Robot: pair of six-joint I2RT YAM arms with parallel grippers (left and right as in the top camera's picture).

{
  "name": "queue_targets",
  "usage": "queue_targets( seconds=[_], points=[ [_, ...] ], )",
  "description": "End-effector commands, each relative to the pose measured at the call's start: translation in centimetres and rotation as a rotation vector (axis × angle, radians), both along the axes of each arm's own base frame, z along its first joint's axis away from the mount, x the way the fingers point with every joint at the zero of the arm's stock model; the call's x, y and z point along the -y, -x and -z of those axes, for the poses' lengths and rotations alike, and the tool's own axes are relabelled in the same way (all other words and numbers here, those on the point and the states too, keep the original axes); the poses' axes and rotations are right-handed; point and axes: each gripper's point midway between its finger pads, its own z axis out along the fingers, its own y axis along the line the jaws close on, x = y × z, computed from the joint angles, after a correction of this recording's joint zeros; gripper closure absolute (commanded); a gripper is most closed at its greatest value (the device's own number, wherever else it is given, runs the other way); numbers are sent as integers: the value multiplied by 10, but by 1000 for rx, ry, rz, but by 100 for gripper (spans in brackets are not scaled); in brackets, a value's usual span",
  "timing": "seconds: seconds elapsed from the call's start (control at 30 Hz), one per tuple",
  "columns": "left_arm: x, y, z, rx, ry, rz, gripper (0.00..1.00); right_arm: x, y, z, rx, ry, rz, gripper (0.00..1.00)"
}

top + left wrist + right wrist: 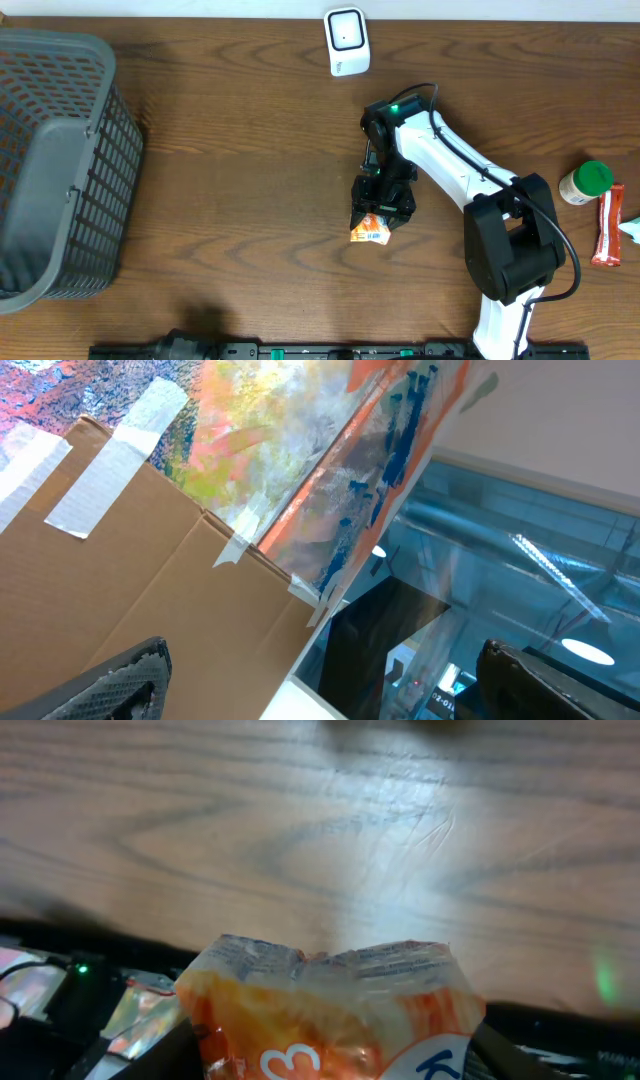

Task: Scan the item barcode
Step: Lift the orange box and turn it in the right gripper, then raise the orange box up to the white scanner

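Orange snack packet (369, 231): clamped by right jaws, one end sticking out between them, over middle of wooden surface (230, 150), well apart from white barcode scanner (347, 41). Left jaws spread wide, holding nothing.

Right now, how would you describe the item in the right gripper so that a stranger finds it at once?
On the brown wooden table, follow the white arm down to the black right gripper near the middle. The small packet pinched there is orange and white, unlike the green-lidded bottle and the red bar at the right edge.
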Motion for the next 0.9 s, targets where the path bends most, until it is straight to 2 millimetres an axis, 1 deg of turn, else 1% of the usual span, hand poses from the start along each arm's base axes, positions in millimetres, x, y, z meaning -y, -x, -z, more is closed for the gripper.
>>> queue_targets(
  seconds=[0.0, 0.13, 0.23, 0.37, 0.5, 0.6, 0.7, 0.8, 0.87],
  points=[
    [-2, 4, 1, -1, -3, -14, 2, -5, 2, -4, -34, -19, 31, 44],
    [-2, 4, 1, -1, -3, -14, 2, -6, 0, -3, -27, -20, 38, 44],
    [-2, 4, 1, -1, -3, -14, 2, -10, -9, 0, 10, -35, 44, 46],
    [-2, 4, 1, -1, -3, -14, 2, -17, -26, 6, 88, -67, 49, 51],
    [-2, 4, 1, -1, -3, -13, 2, -27, -52, 12, 210, -112, 40, 50],
    [-2, 4, 1, -1, -3, -14, 2, -32, -68, 13, 279, -130, 37, 56],
    [-2, 4, 1, -1, -3, -14, 2, -36, -81, 7, 335, -138, 38, 62],
    [-2, 4, 1, -1, -3, -14, 2, -34, -93, -6, 389, -120, 32, 67],
    [-2, 4, 1, -1, -3, -13, 2, -31, -102, -20, 433, -95, 28, 67]
  ],
)
